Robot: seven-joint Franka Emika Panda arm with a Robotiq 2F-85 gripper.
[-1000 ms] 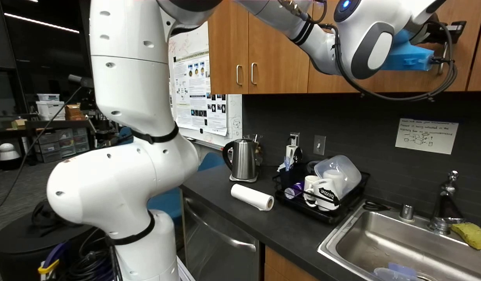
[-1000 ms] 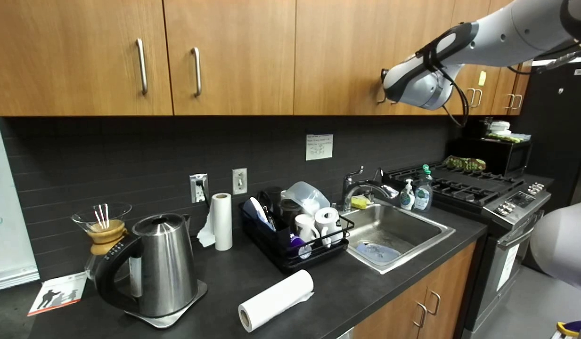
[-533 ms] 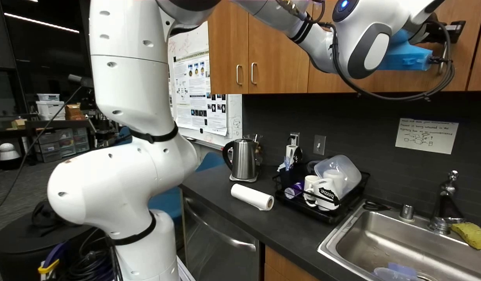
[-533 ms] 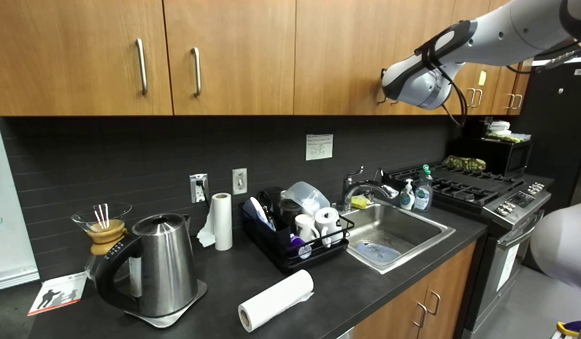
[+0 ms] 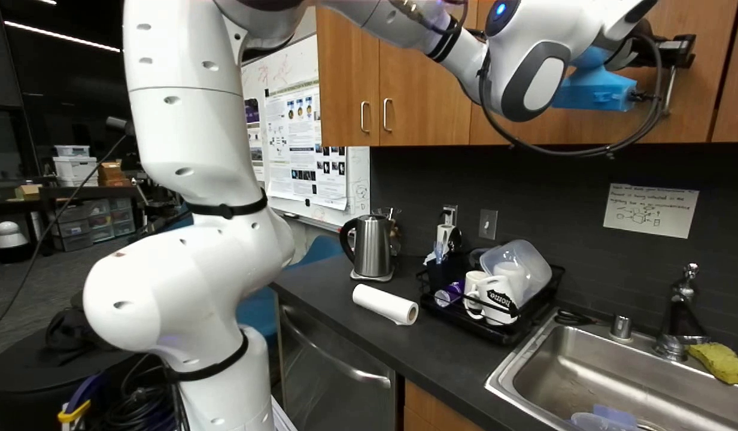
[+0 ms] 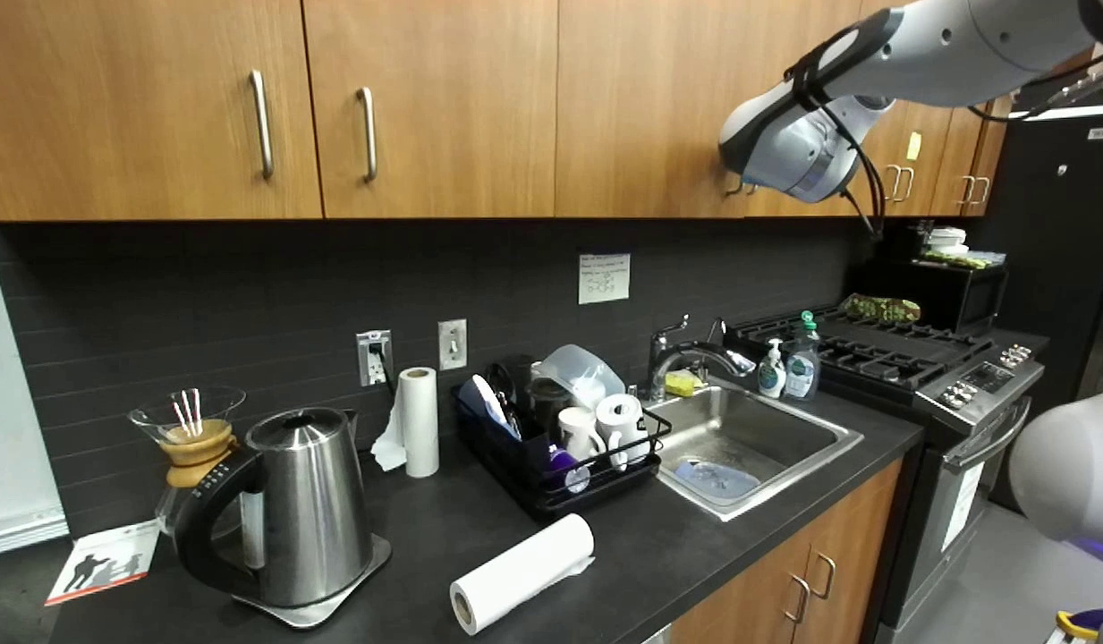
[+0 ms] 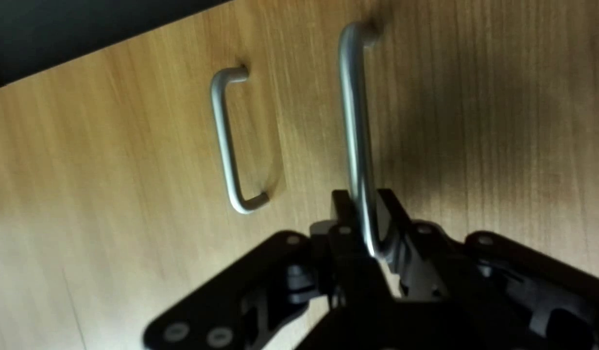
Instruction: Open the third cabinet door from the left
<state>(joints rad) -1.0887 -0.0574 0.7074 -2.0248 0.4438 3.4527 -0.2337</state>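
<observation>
Evidently the claw (image 7: 363, 206) grips the upper end of the metal bar handle (image 7: 356, 116), whose long axis runs downward from it; the third cabinet door (image 6: 645, 107) lies directly ahead, so the pull should go backward.

"What can't you make out?"

"The lower mount of the nearer silver, bar-shaped metal handle (image 7: 356, 121): my black two-fingered gripper (image 7: 365, 194) covers it, itself blurred and cut off by the wrist view's bottom edge."

"And from outside?"

"In an exterior view my rounded white-and-grey wrist (image 6: 784, 148) hides the gripper; in both exterior views the flat brown wooden cabinet doors (image 6: 462, 107) lose their tops."

"The rectangular white paper note (image 6: 604, 278)?"

"Lettering too small there to read."
</observation>
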